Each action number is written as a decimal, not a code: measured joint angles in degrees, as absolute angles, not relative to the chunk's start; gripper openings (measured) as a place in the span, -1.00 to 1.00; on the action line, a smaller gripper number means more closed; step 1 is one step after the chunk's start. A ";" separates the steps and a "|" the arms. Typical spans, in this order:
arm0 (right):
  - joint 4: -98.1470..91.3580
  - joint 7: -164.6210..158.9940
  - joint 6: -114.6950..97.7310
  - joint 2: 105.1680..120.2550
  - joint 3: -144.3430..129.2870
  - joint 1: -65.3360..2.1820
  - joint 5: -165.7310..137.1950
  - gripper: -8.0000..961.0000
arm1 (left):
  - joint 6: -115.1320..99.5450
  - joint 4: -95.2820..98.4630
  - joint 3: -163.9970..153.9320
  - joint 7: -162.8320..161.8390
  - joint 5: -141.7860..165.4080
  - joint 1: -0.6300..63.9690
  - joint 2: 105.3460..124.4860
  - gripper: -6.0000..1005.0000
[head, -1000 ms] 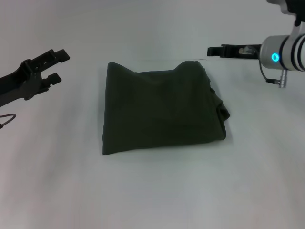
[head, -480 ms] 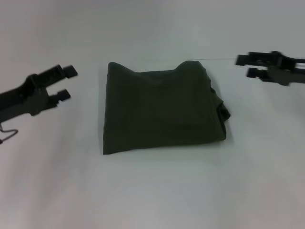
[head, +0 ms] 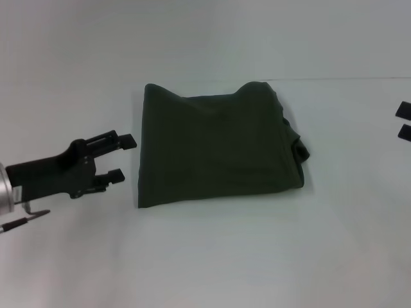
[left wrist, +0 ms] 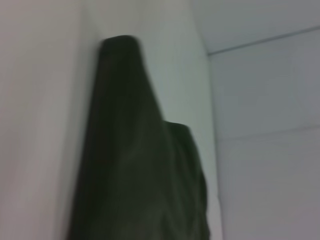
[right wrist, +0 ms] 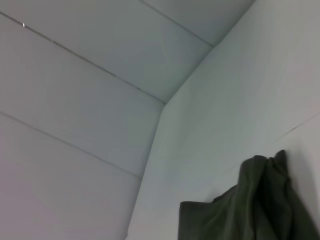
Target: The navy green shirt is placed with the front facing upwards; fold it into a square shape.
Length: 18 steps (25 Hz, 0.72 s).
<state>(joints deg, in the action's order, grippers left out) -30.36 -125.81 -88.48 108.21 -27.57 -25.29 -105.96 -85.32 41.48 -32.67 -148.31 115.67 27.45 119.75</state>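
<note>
White desk (head: 212, 256) fills the head view, with the navy green shirt (head: 218, 151) lying at its middle, already folded into a rough square. The left hand (head: 125, 157) hovers just beside the shirt's left edge, its two fingers apart and holding nothing; only the two fingertips of the right hand (head: 404, 120) show, well apart from the shirt on its right side, with a gap between them. The fold looks essentially done, so what remains seems to be tidying: any touch should press flat from the edges without dragging layers loose. The shirt's right side is bunched, with loose cloth poking out, and its far edge rises in two soft humps; no lettering or label shows. From the left wrist, the shirt (left wrist: 135, 170) appears as a dark olive slab of smooth cloth flat on the desk, with pale wall panels beyond it. From the right wrist, only the shirt's rumpled side (right wrist: 250, 210) shows against the desk, under a panelled wall.
</note>
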 joint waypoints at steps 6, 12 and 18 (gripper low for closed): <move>-29.78 -124.67 -89.13 108.88 -28.05 -25.26 -106.15 0.78 | -79.08 35.55 -33.08 -150.84 115.88 28.06 120.00 0.86; -29.71 -124.31 -89.01 108.93 -27.81 -25.71 -106.17 0.78 | -75.97 33.98 -33.10 -153.30 115.91 27.79 120.78 0.86; -29.75 -124.15 -88.32 108.76 -27.58 -25.77 -105.96 0.78 | -73.86 32.60 -34.12 -154.25 115.93 28.29 121.11 0.86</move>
<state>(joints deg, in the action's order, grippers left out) -29.75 -124.15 -88.32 108.76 -27.59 -25.77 -105.96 -73.86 32.60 -34.12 -154.25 115.93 28.29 121.11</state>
